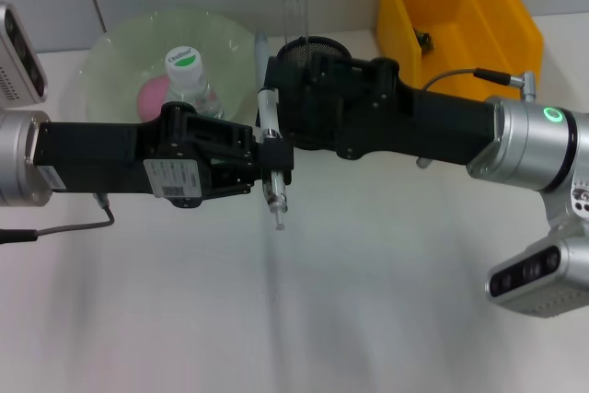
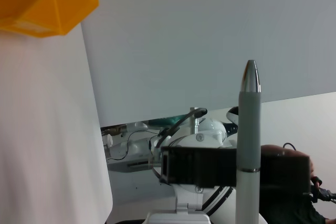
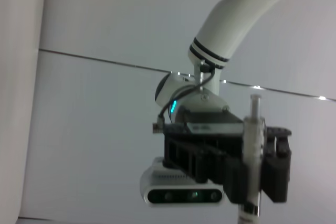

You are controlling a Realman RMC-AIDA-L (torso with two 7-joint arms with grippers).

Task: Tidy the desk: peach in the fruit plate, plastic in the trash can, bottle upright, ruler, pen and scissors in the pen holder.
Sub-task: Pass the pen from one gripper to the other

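White table (image 1: 368, 301), grey wall behind. Pen (image 1: 270, 158) is mid-handover at centre: left claw (image 1: 262, 161) grips it; right claw (image 1: 281, 103) sits at its upper end, grip unclear. Next: carry to mesh pen holder (image 1: 313, 46), 12 o'clock, drop upright.

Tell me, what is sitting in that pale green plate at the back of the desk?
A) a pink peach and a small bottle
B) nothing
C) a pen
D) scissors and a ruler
A: in the head view the peach lies in the fruit plate, the capped bottle beside it.
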